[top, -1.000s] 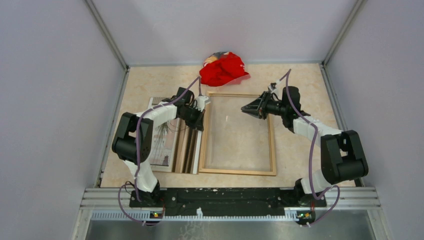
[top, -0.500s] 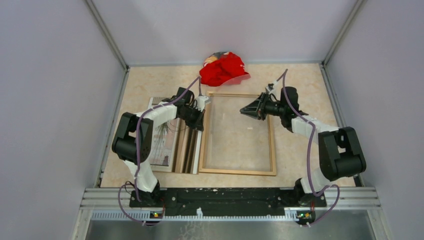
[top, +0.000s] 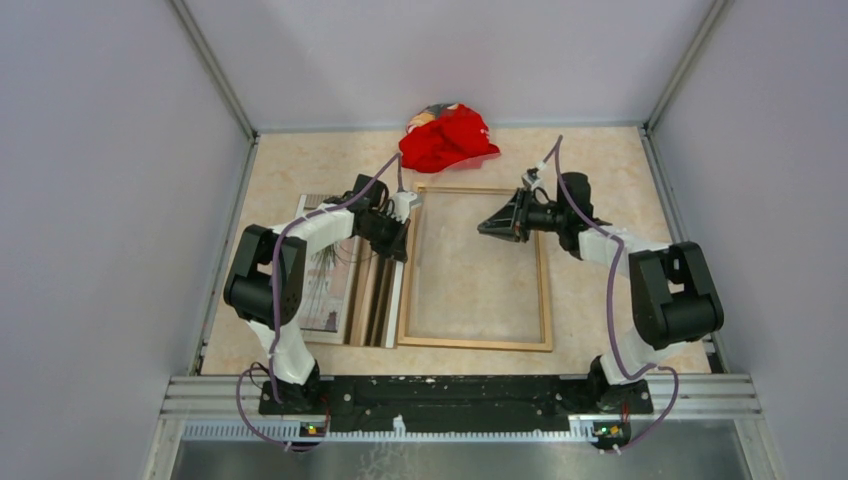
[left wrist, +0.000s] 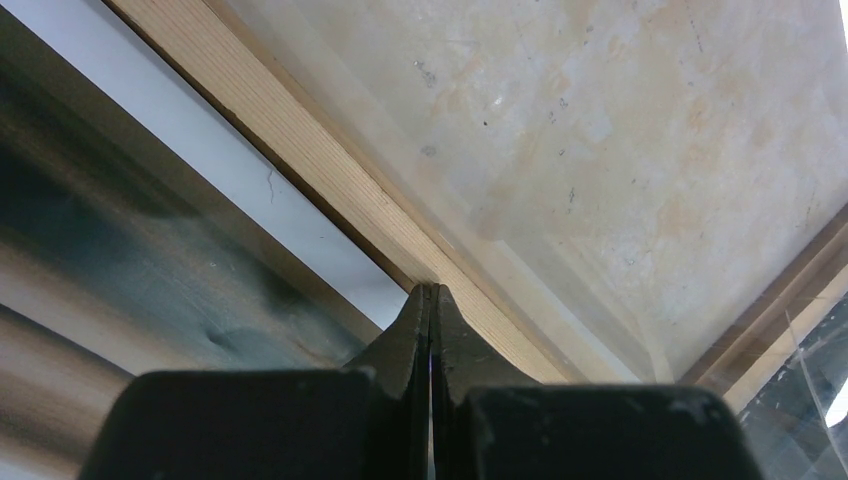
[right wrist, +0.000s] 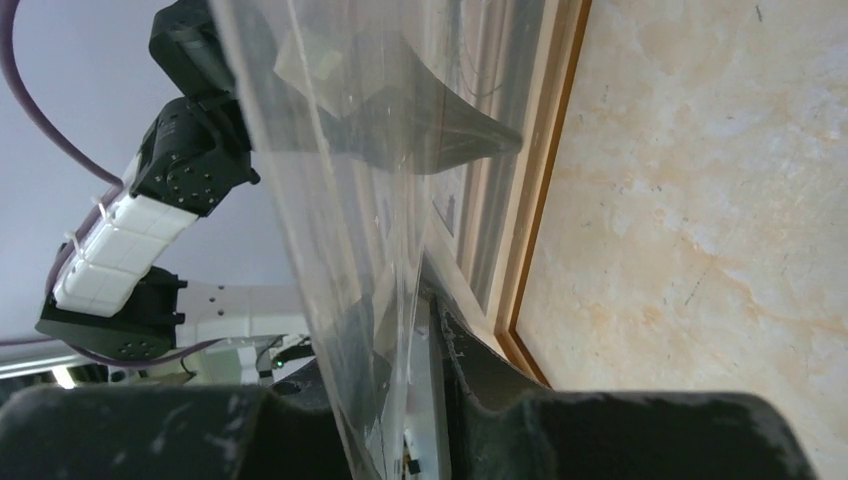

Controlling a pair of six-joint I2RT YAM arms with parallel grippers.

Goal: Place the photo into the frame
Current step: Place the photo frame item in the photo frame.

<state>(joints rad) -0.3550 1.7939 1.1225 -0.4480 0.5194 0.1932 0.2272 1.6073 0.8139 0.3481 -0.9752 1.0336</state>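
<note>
From above, the frame (top: 475, 343) lies flat in the middle of the worktop, its long axis running from near edge to far edge. The photo (top: 322, 295) lies picture-up just beside it toward the left edge, with its long axis the same way, partly under the left arm. The left gripper (top: 400, 235) is at the middle of the frame's left strip. The right gripper (top: 485, 227) points left over its far-right part. A red cloth (top: 447, 138) sits at the far edge.

In the left wrist view the jaws are pressed together at a frame strip.

In the right wrist view the jaws are narrow, pinching a clear sheet (right wrist: 330, 200) that stands tilted.

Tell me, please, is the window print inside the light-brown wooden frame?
Out: the print lies left of the frame, outside its strips.
</note>
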